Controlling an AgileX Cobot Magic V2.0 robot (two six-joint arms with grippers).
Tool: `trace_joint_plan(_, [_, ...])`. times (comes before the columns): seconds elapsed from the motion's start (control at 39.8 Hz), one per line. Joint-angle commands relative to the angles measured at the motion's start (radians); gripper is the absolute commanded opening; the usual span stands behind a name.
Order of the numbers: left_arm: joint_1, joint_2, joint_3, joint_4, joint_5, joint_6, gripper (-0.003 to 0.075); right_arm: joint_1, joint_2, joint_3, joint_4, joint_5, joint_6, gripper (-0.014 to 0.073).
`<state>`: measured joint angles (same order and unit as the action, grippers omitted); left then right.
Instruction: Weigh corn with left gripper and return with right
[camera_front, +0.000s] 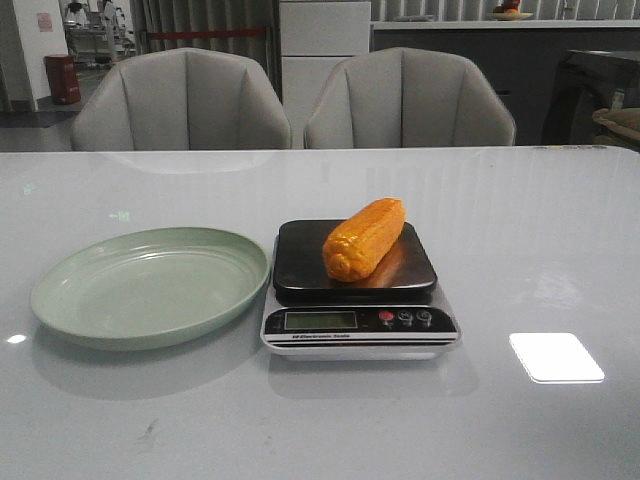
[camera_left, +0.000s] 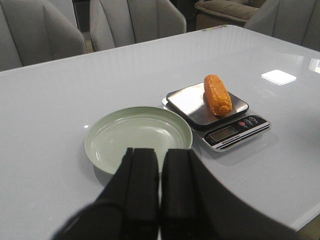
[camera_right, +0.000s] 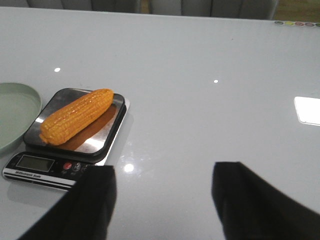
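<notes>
Your bench (camera_front: 560, 250) is a wide, glossy pale surface, with two grey armchairs (camera_front: 180, 100) pushed in on its far side. On it, the green plate (camera_front: 150, 285) lies bare just left of the digital kitchen scale (camera_front: 358, 290), near enough that a return trip would be short. The corn (camera_front: 364, 238) lies slantwise on the scale's dark platform, fully supported, which reads as the weighing step under way. Your left hand (camera_left: 160, 192) is clenched with nothing between its fingers, hanging back over the plate's near edge. Your right hand (camera_right: 162, 197) is released, spread wide, apart from the corn and seemingly placed to fetch it. The lettering under the scale's blank display is too blurred to read.
</notes>
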<state>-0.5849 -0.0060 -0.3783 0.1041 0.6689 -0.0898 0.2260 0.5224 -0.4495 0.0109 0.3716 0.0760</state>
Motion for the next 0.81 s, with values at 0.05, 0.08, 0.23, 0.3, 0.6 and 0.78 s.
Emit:
trace_joint_plan(0.05, [0.001,0.005,-0.024,0.005,-0.069,-0.002,0.0113,0.056,0.111,-0.099,-0.001,-0.055,-0.003,0.0609])
trace_joint_plan(0.08, [0.001,0.005,-0.024,0.005,-0.069,-0.002,0.0113,0.07,0.134,-0.116,-0.001,-0.051,-0.003,0.0609])
trace_joint_plan(0.23, [0.001,0.005,-0.024,0.005,-0.069,-0.002,0.0113,0.153,0.268,-0.219,0.003,-0.005,-0.003,0.0609])
trace_joint_plan(0.3, [0.001,0.005,-0.024,0.005,-0.069,-0.002,0.0113,0.191,0.356,-0.284,0.018,0.039,-0.003,0.0607])
trace_joint_plan(0.6, [0.001,0.005,-0.024,0.005,-0.069,-0.002,0.0113,0.26,0.716,-0.576,0.148,0.201,0.041,0.0607])
trace_joint_plan(0.78, [0.001,0.005,-0.024,0.005,-0.069,-0.002,0.0113,0.271,0.895,-0.749,0.146,0.262,0.112,0.0605])
